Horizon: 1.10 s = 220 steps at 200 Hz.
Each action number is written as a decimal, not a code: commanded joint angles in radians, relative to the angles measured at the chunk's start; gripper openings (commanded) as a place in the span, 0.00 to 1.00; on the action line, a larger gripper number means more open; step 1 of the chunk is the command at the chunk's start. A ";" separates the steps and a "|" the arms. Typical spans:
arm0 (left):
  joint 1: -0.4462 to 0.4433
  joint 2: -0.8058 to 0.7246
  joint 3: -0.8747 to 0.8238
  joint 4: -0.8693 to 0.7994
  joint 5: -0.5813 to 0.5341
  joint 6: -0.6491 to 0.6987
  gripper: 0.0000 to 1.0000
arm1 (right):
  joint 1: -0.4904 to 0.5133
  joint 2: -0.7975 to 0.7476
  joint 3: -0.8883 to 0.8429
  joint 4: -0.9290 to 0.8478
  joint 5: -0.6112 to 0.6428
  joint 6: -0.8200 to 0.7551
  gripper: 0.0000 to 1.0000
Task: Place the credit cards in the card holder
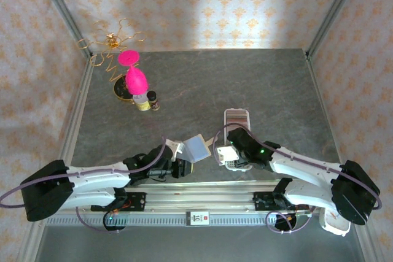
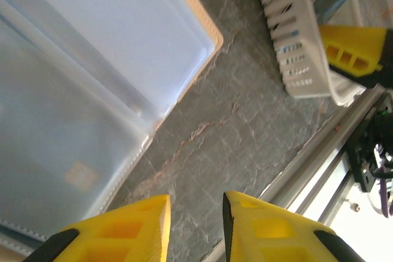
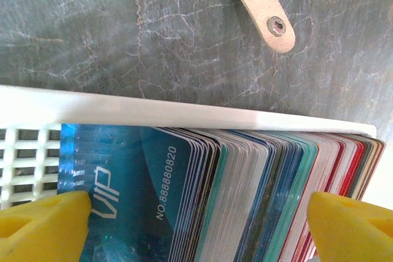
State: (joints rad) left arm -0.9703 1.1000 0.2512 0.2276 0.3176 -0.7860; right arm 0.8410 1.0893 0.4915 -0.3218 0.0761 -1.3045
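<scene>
Right gripper [image 3: 198, 213] wide apart, 1 finger at each end of the credit cards [image 3: 245, 182], on edge in the white tray [image 3: 184, 111], stack axis along it. Left gripper [image 2: 196, 213] slightly parted, nothing between, beside the card holder [image 2: 92, 90] lying open, pockets up.

Left claw [image 2: 196, 207] narrow, right claw [image 3: 198, 213] wide

Left arm [image 1: 92, 183] & right arm [image 1: 304, 167]: white shells, black joints, purple cables [image 1: 153, 154]; yellow end effector fingers [image 2: 270, 228], prob. plastic.

card holder [image 1: 198, 146]: 1 | white tray [image 1: 236, 118]: 1 | cards [image 3: 245, 200]: dense stack, uncountable | arms [image 1: 92, 182]: 2
</scene>
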 commanded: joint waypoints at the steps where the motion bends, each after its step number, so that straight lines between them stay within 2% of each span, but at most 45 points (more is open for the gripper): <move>1: -0.021 0.034 0.004 0.039 -0.030 -0.023 0.28 | -0.002 -0.003 0.012 -0.027 0.023 -0.006 0.84; 22: -0.024 0.053 0.000 0.023 -0.068 -0.031 0.27 | -0.002 -0.006 0.012 -0.036 0.012 -0.004 0.81; 89: -0.023 0.085 -0.017 -0.037 -0.135 -0.037 0.25 | -0.001 -0.017 0.015 -0.044 0.008 -0.003 0.60; 114: -0.024 0.066 -0.006 -0.115 -0.194 -0.022 0.25 | 0.000 -0.020 0.012 -0.047 0.012 -0.004 0.52; 166: -0.023 0.028 -0.009 -0.170 -0.258 -0.021 0.25 | 0.000 -0.036 0.009 -0.044 0.033 -0.002 0.51; 177: -0.022 0.018 -0.006 -0.189 -0.281 -0.024 0.25 | 0.000 -0.038 0.008 -0.046 0.033 -0.001 0.47; 220: -0.023 -0.041 -0.001 -0.208 -0.296 -0.029 0.26 | 0.000 -0.052 0.006 -0.045 0.042 0.004 0.43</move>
State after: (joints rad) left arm -0.9886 1.0966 0.2493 0.0761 0.0685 -0.8124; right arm 0.8413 1.0603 0.4915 -0.3653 0.0727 -1.3087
